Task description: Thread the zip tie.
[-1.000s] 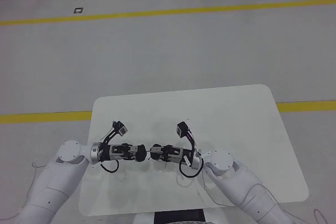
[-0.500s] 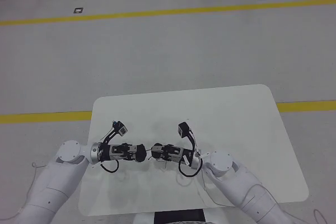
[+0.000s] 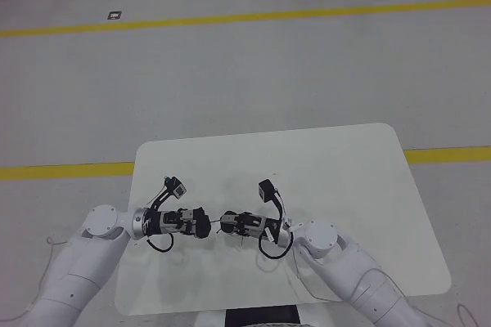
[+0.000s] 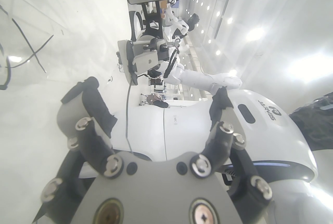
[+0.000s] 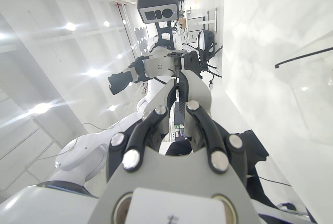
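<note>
Right gripper point(image 5: 179, 76) is pinched tight on what looks like a thin zip tie point(image 4: 127, 115), low in the middle of the top view. I think it holds the strap out for poking through. Left gripper point(image 4: 154, 87) faces it, just beside, fingers spread wide and holding nothing, likely ready to catch. Spare ties point(image 4: 30, 49) lie in a clear box point(image 4: 33, 14).

zip tie point(image 5: 304, 57): not cut off at the picture's edge.
loose zip ties point(image 4: 32, 51): some cut off at the edge.
</note>
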Controlling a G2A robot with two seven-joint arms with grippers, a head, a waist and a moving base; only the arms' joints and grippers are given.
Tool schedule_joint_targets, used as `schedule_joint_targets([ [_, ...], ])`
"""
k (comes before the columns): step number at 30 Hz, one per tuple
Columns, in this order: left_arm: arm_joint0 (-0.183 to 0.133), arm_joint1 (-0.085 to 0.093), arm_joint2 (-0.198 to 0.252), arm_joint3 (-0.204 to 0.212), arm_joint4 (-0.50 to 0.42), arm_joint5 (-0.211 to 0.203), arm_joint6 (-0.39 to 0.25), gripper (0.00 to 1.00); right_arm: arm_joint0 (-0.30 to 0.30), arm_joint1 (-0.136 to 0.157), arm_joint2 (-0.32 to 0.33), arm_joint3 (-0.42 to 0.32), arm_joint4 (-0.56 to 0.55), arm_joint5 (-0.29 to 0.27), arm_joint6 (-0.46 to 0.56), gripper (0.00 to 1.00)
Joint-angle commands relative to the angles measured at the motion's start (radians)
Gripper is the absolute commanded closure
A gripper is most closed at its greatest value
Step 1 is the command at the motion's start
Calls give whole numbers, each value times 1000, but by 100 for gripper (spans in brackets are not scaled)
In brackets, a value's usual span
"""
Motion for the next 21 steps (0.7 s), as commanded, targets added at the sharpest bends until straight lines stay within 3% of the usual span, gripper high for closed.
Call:
schedule_joint_targets([
  [1, 0, 0, 0, 0, 0, 0, 0, 0, 0, 0, 0, 1, 2, -1, 0, 100],
  [5, 6, -1, 8, -19, 11, 9, 39, 0, 0, 0, 1, 3, 6, -5, 0, 100],
  [19, 13, 5, 2, -33, -2, 11, 49, 0, 2, 1, 1, 9, 7, 3, 0, 100],
  [21, 13, 6, 2, -34, -4, 11, 49, 7, 2, 1, 1, 10, 7, 4, 1, 100],
])
